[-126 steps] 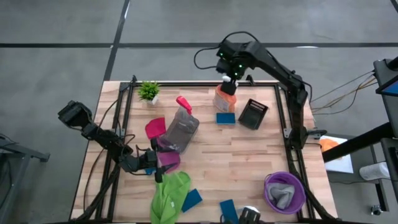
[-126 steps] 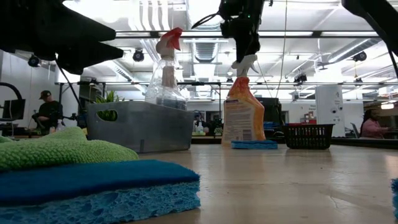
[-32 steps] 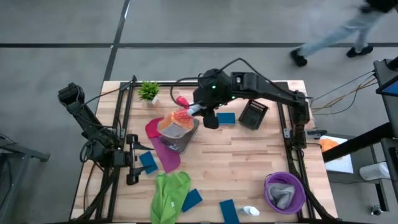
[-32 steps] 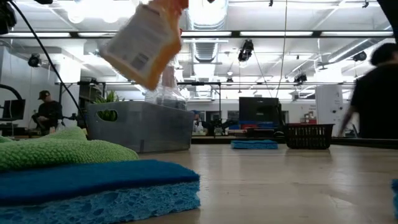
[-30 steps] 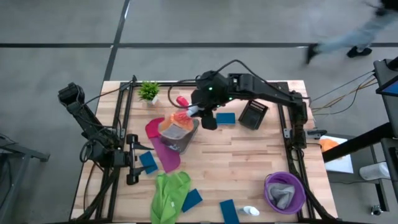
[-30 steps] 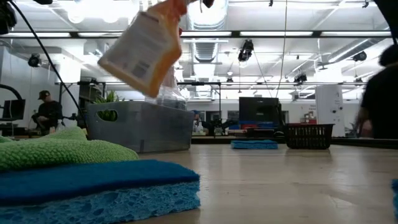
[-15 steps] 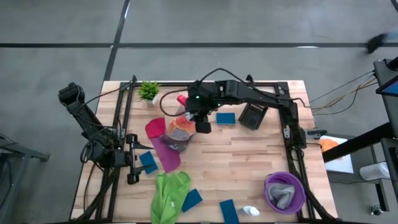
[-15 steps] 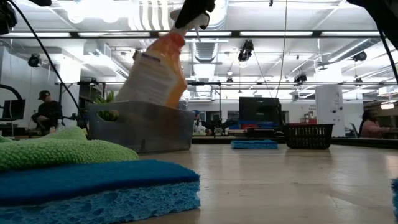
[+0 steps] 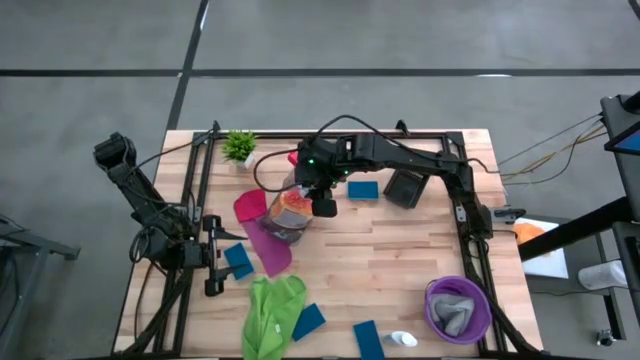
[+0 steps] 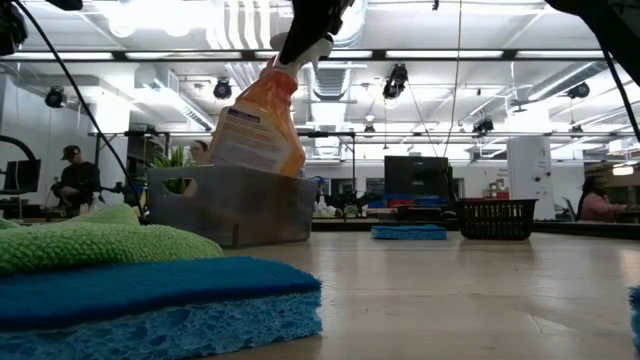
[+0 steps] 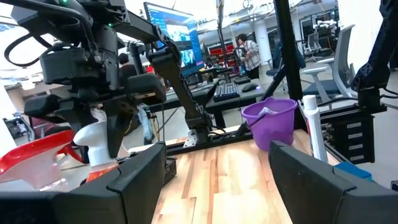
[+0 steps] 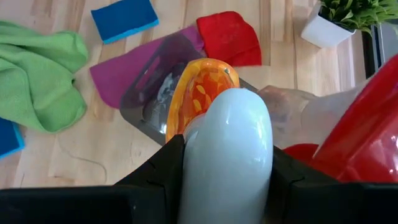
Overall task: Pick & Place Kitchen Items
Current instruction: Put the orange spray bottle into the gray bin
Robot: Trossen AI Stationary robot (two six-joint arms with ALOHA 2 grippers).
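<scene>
- Landmark for all positions: grey bin [image 9: 283, 222], standing mid-table with its base on the wood.
- Left gripper [image 9: 214, 268] waits well to the left of the bin, near the table's left edge, fingers spread wide and holding nothing; a blue sponge [image 9: 238, 260] lies just beside it.
- Magenta cloth [image 9: 262, 246] lies partly under the bin; green cloth [image 9: 272, 310] lies nearer the front edge than the bin.
- Right gripper [image 9: 318, 192] sits over the bin's right rim, fingers part-closed on the white trigger head of the orange spray bottle [image 10: 258, 130].
- Bottle is tilted, its base already inside the bin, beside a red-topped bottle [image 12: 348, 146].
- Judgement: lowering should continue until the base seats. Letting go before then risks the bottle tipping over the rim.
- Judgement: fingers should open slowly, then lift straight up clear of the trigger.
</scene>
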